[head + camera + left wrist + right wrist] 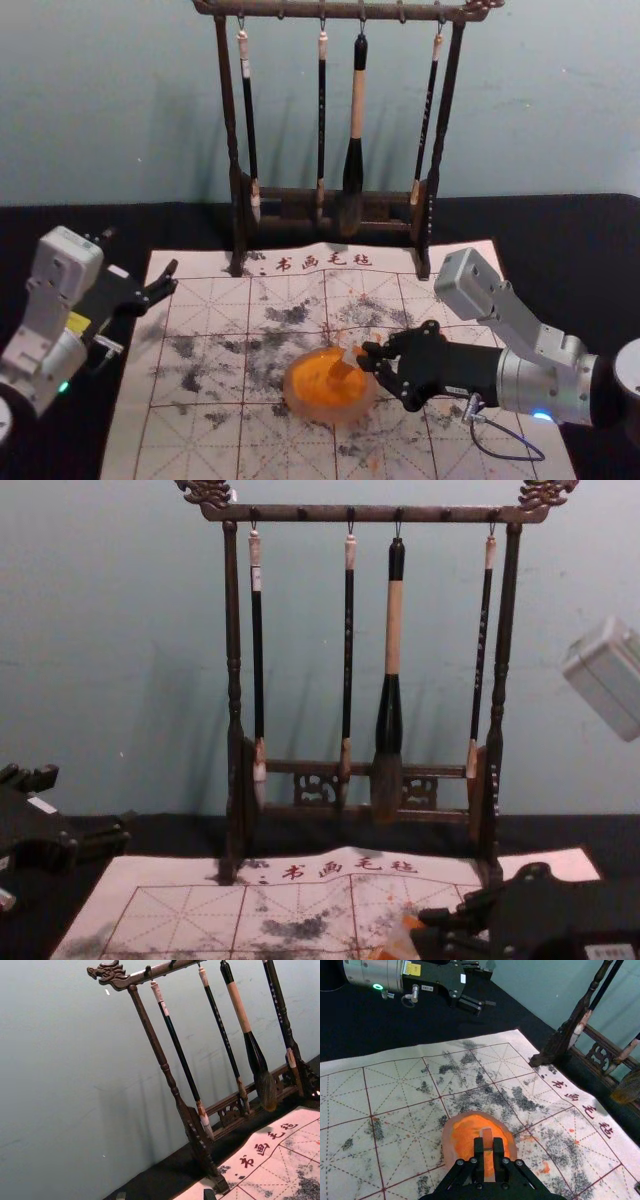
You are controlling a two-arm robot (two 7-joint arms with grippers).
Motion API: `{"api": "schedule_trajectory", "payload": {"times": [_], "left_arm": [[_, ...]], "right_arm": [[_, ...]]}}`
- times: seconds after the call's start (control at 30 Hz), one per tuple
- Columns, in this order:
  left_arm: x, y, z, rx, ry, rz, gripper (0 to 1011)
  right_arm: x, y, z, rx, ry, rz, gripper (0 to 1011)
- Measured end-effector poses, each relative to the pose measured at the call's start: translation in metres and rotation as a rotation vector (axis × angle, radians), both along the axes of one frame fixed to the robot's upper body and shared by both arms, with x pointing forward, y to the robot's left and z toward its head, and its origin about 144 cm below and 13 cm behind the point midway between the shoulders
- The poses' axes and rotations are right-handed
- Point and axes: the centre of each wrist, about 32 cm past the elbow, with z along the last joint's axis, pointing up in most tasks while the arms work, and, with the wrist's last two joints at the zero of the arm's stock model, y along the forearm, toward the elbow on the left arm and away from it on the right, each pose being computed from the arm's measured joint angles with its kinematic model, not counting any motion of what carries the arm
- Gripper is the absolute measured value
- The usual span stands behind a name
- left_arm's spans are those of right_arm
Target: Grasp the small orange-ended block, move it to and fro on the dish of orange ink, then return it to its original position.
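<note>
Jutting in from the right, large and dark at the chest view's lower right corner, the right gripper [368, 360] reaches inward over the gridded mat [198, 390], its jaws pinching the small block [352, 356] between their tips. That block is over the shallow round dish [299, 402], toward its right side in the head view, the lower end overlapping the orange ink [318, 374] there — whether it actually touches the ink, I cannot tell. Seen from the right wrist, a pinkish-orange face of the block shows just past the fingertips, with the dish's pale rim around the ink. A thin cable loops below the right arm, near a small blue light. Over on the other side, the left gripper [140, 254] hangs near the mat's left edge, jaws spread well apart with nothing between them. The mat lies on a black-covered table [540, 222], its dashed squares blotched with dark smudges and a few orange specks, and a row of dark red characters [324, 262] runs along its far end. Behind the dish, the carved wooden rack [229, 110] stands with its feet on the mat — four brushes [357, 103] hanging tip-down from its top bar, one clearly thicker than the others.
</note>
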Motion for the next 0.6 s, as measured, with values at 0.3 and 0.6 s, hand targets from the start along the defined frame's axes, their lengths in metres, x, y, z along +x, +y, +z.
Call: {"api": "schedule_trajectory", "payload": {"times": [0.3,0.6], "left_arm": [[0.0,0.0,0.0,0.0,0.0,0.0,1001],[0.0,0.0,0.0,0.0,0.0,0.0,1001]], "right_arm": [[-0.0009,-0.0006,0.0002,-0.001,0.0,-0.002,80],[-0.0025,-0.002,0.0009,0.0,-0.002,-0.01,80]]}}
